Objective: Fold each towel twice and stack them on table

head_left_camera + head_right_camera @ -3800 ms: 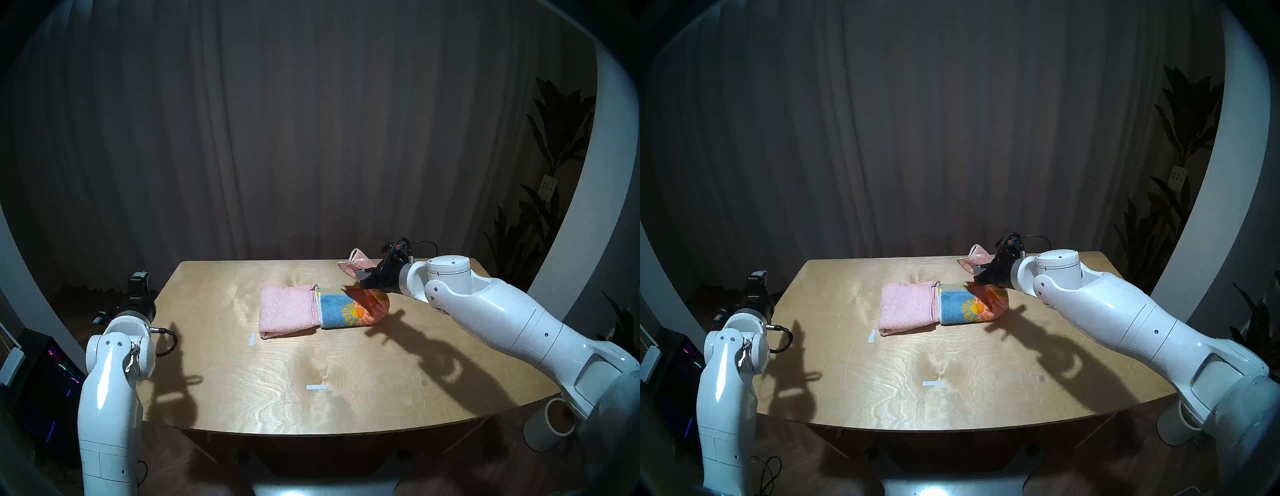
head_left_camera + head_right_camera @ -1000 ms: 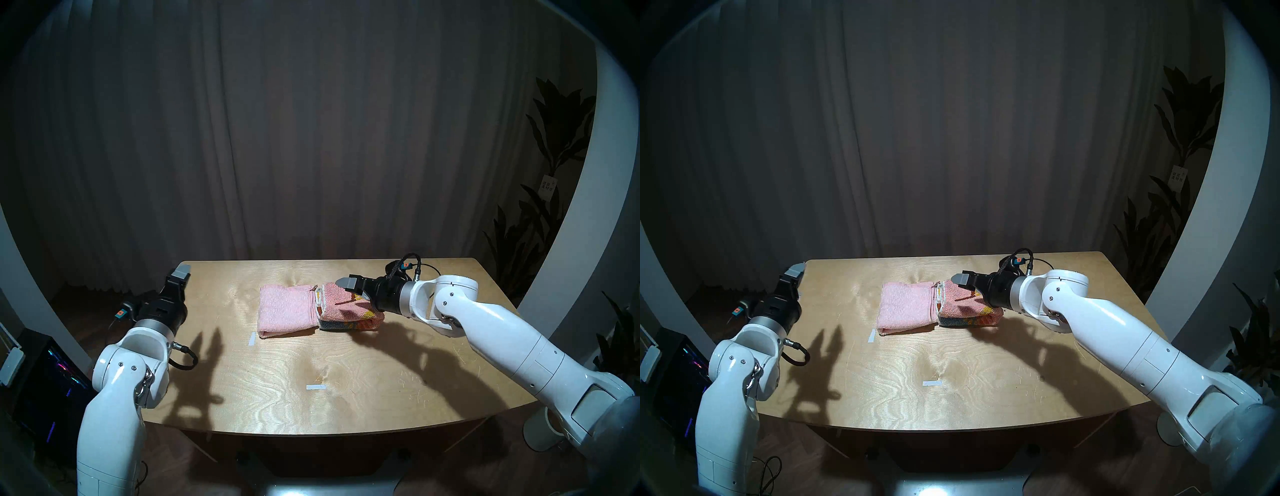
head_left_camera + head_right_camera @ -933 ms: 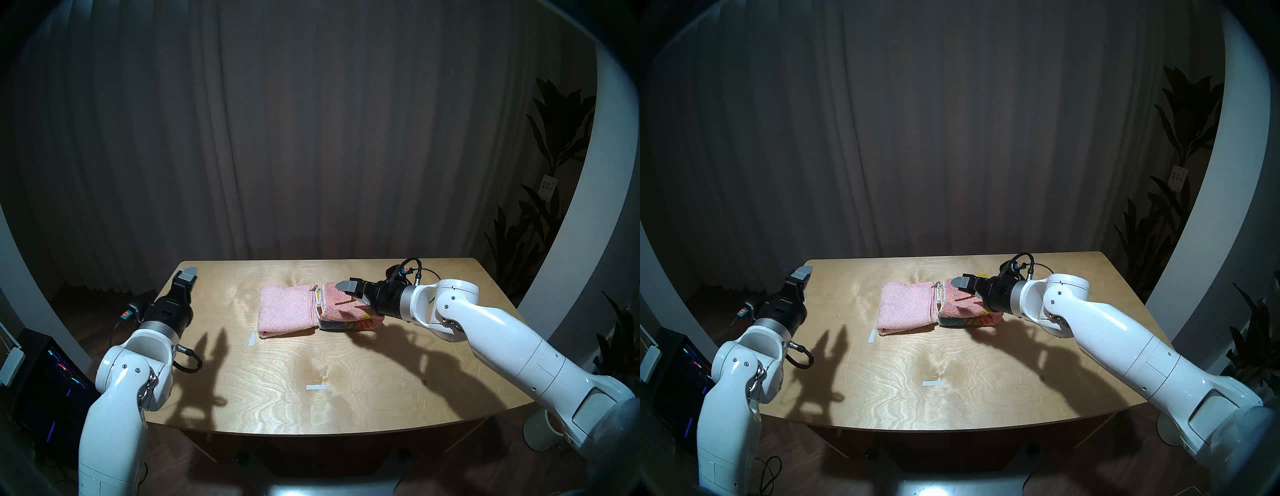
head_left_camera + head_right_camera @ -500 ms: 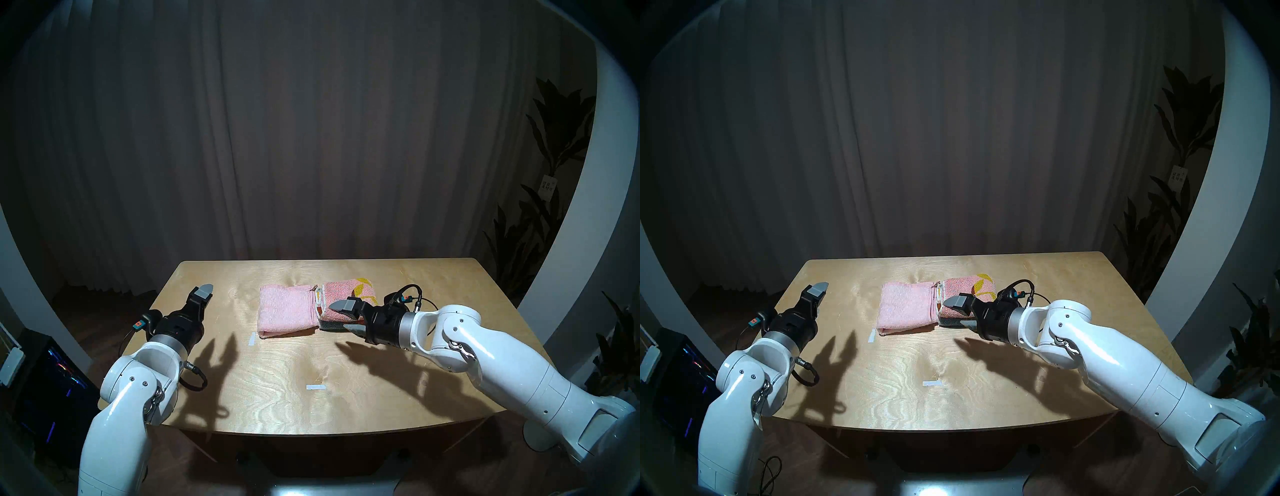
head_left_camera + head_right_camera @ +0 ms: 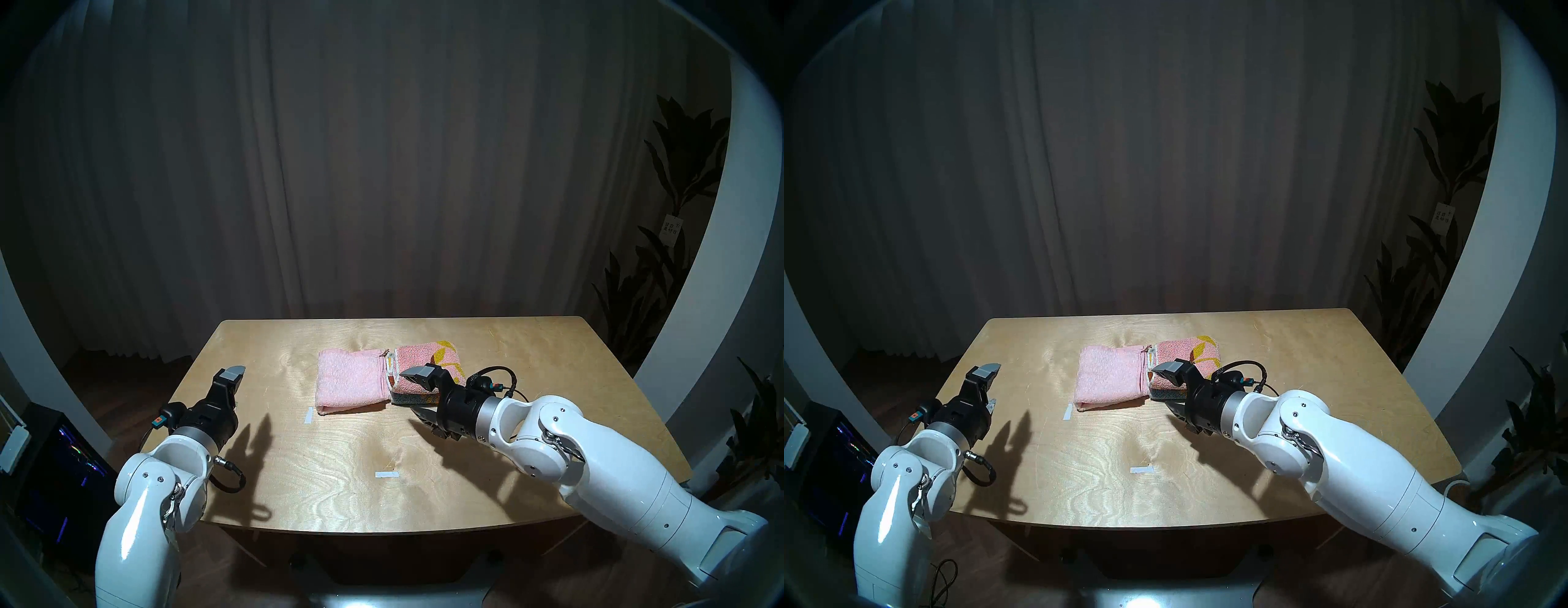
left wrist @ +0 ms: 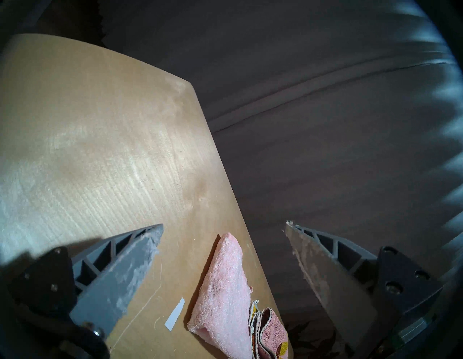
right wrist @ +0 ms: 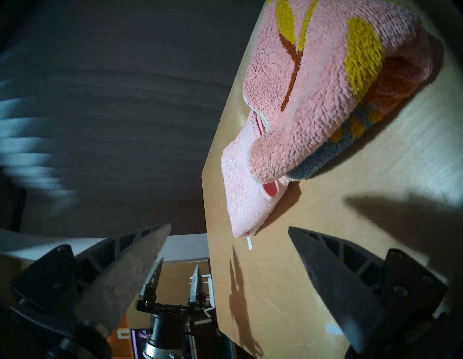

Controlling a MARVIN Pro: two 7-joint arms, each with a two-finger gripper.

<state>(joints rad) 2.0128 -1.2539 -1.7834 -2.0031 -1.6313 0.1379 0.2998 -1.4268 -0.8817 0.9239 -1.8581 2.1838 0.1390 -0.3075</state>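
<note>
Both our arms have shifted within the last second: our right gripper (image 5: 418, 392), which hung over the patterned towel (image 5: 426, 373) with its jaws spread, has drawn back toward us and now hovers just off that towel's near edge, jaws still spread and holding nothing, while our left gripper (image 5: 231, 382) has drawn back toward us and slightly left to hang over the left part of the worktop (image 5: 339, 467), its jaws also spread and empty. Nearly four seconds ago the patterned towel lay half open with its blue panel and yellow sun showing; it now sits folded shut, pink side up with yellow leaves on top and a dark band along its near edge. The plain pink towel (image 5: 352, 380) has not moved: it lies folded in the middle of the worktop, its right edge touching the patterned towel, the two side by side and not yet stacked. A small white tape strip (image 5: 309, 415) lies just off the pink towel's near left corner, and a second strip (image 5: 387, 474) lies nearer us. From the left wrist, the pink towel (image 6: 225, 288) shows between the spread fingers (image 6: 120, 273).
</note>
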